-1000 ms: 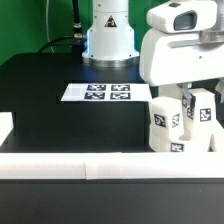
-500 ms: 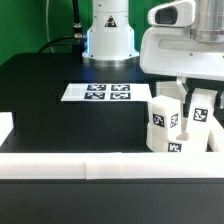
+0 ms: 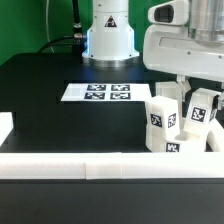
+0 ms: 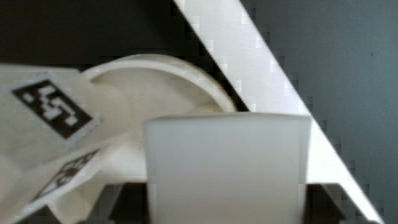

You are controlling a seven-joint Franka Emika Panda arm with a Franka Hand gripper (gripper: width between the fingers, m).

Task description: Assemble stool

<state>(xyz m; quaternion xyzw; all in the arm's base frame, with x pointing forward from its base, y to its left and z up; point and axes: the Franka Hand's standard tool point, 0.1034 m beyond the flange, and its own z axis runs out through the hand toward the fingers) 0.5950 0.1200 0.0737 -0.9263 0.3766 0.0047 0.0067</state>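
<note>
My gripper (image 3: 199,103) is at the exterior view's right, shut on a white blocky stool leg (image 3: 201,114) with a black-and-white tag. It holds the leg upright just over the round white seat (image 3: 176,146), which is partly hidden behind the front rail. A second tagged leg (image 3: 162,118) stands upright on the seat, to the exterior view's left of the held one. In the wrist view the held leg (image 4: 228,165) fills the space between my dark fingers (image 4: 128,196). The seat's curved rim (image 4: 164,82) and the tagged leg (image 4: 54,108) lie beyond it.
The marker board (image 3: 97,92) lies flat on the black table in the middle. A long white rail (image 3: 90,166) runs along the front edge and shows in the wrist view (image 4: 249,50). A white block (image 3: 5,125) stands at the exterior view's left. The robot base (image 3: 108,35) stands at the back.
My gripper with the leg has stayed in the same place over the seat. The other leg and the seat have moved slightly to the exterior view's left.
</note>
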